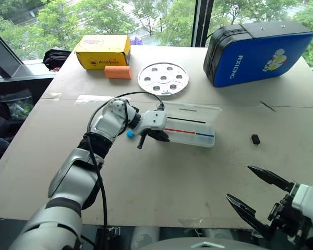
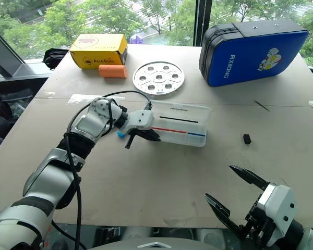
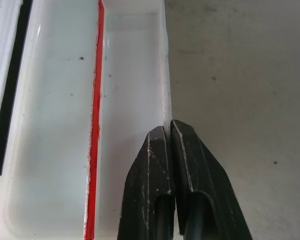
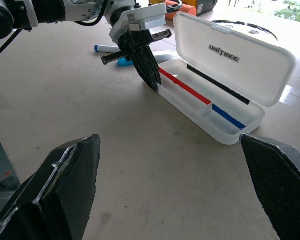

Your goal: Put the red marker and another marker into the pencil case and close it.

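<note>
Now the pencil case (image 1: 190, 125) lies open in the middle of the frame, on the tabletop (image 1: 161, 177). Its long side runs from left to right, dipping a little toward the right. The lid (image 4: 235, 57) stands up behind the tray. A red strip (image 4: 182, 86) and a blue strip (image 4: 229, 116) lie inside the tray, end to end, along its long side. A black strip (image 1: 185, 119) lies by the hinge.

The left hand (image 4: 152, 80) is at the left end of the case. Its two black fingers are pressed tight together and hold nothing. The tips point down and touch the front wall of the tray, near the red strip.

The right hand (image 1: 263, 195) is in the lower right of the frame, well apart from the case. Its fingers are spread wide and hold nothing.

So the left hand is much nearer to the case. The lid lies behind the left hand, toward the top of the frame. The lid probably has to swing forward and down to close, so the push should come from behind it.

The lid says "UNITREE" in dark letters. The big blue zip case (image 1: 261, 49) in the upper right says "RXIONG". The yellow box (image 1: 101, 50) in the upper left has writing too, but it is too small to read. A round white disc with holes (image 1: 163, 78) and an orange roll (image 1: 118, 72) sit near it. A small black bit (image 1: 255, 139) lies to the right of the case.
</note>
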Motion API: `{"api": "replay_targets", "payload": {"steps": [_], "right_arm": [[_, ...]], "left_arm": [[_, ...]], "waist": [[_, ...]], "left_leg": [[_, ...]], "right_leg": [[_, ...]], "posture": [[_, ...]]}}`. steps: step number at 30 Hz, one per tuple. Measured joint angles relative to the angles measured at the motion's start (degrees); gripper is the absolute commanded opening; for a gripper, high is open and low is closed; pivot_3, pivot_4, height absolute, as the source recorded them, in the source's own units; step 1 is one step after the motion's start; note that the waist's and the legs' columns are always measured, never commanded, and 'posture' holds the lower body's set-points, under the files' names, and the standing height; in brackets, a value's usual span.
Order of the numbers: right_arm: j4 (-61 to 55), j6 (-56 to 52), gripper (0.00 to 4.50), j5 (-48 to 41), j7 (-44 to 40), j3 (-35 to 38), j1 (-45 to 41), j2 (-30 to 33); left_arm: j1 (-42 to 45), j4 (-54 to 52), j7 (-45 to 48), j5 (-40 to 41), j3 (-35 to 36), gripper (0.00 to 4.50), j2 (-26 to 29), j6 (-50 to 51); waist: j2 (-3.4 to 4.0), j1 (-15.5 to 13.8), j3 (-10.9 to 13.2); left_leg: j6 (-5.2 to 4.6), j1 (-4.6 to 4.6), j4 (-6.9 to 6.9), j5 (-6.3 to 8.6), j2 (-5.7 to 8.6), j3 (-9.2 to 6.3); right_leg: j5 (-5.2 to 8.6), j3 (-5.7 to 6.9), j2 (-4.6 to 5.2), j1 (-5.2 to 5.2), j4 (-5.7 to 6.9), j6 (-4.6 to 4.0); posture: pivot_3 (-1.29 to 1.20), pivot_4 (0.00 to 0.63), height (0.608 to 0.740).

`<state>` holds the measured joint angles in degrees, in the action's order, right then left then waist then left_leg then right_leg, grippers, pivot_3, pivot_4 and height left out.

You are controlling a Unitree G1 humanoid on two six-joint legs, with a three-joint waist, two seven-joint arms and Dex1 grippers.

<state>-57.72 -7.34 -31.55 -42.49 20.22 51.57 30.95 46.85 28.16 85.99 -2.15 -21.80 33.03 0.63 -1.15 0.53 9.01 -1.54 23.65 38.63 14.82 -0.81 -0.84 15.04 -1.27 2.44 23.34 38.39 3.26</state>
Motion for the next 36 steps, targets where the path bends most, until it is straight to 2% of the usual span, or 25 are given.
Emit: {"api": "replay_targets", "payload": {"steps": [5,6,10,13,21,29,33,36], "right_arm": [[1.00,0.31,4.50,-0.50,-3.05,2.46,-0.36,2.03],[3.05,0.32,4.50,-1.51,-5.00,4.09,-1.98,4.09],[5.83,-0.37,4.50,-3.99,-7.58,5.56,-6.49,7.42],[7.39,-1.73,4.50,-5.60,-8.82,5.55,-9.68,9.57],[9.74,-4.20,4.50,-7.68,-10.73,5.56,-13.78,11.73],[10.29,-6.30,4.50,-8.29,-11.70,5.67,-15.13,12.66],[10.29,-6.77,4.50,-8.37,-11.83,5.67,-15.64,12.66],[10.28,-7.44,4.50,-8.37,-11.81,5.65,-16.41,12.66]], "left_arm": [[-8.97,-17.74,0.44,2.73,1.46,0.02,5.84,14.34],[-13.89,-27.60,-0.50,4.81,2.61,0.02,8.23,22.65],[-19.01,-40.30,-3.73,8.45,3.53,0.02,10.16,34.67],[-20.12,-45.20,-6.38,9.48,3.52,0.02,10.66,38.89],[-20.06,-48.70,-11.23,9.93,1.33,0.02,11.66,39.67],[-18.81,-43.99,-12.73,6.14,-3.03,0.02,11.29,28.73],[-18.95,-41.30,-13.46,4.58,-3.52,1.20,11.10,23.58],[-19.23,-39.79,-13.70,4.42,-3.49,2.47,10.79,20.10]], "waist": [[0.07,0.39,-0.03],[0.07,0.30,-0.03],[0.13,-0.67,-0.06],[0.13,-1.18,-0.07],[0.13,-1.27,-0.06],[0.13,-1.29,-0.06],[0.13,-1.29,-0.07],[0.13,-1.28,-0.07]], "left_leg": [[0.00,-0.05,-0.01,0.00,-0.35,0.07],[0.00,-0.06,0.00,0.00,-0.41,0.10],[0.01,-0.06,0.09,0.00,-0.37,0.07],[0.01,-0.07,0.13,0.00,-0.35,0.13],[0.00,-0.06,0.14,0.00,-0.30,0.16],[0.00,-0.06,0.14,0.00,-0.18,0.17],[0.00,-0.06,0.14,0.00,-0.18,0.18],[0.00,-0.06,0.14,0.00,-0.19,0.17]], "right_leg": [[0.00,-0.08,-0.12,0.00,0.04,-0.02],[0.00,-0.12,-0.12,0.00,0.03,-0.02],[0.01,-0.07,-0.11,0.00,0.13,-0.02],[0.00,-0.12,-0.12,0.00,0.15,-0.02],[0.00,-0.14,-0.14,0.00,0.15,-0.02],[0.00,-0.15,-0.14,0.00,0.15,-0.03],[0.00,-0.16,-0.14,0.00,0.15,-0.02],[0.00,-0.15,-0.14,0.00,0.15,-0.02]], "posture": [[0.00,0.150,0.740],[0.00,0.150,0.740],[0.00,0.150,0.740],[0.00,0.150,0.740],[0.00,0.150,0.740],[0.00,0.150,0.740],[0.00,0.150,0.740],[0.00,0.150,0.740]]}}
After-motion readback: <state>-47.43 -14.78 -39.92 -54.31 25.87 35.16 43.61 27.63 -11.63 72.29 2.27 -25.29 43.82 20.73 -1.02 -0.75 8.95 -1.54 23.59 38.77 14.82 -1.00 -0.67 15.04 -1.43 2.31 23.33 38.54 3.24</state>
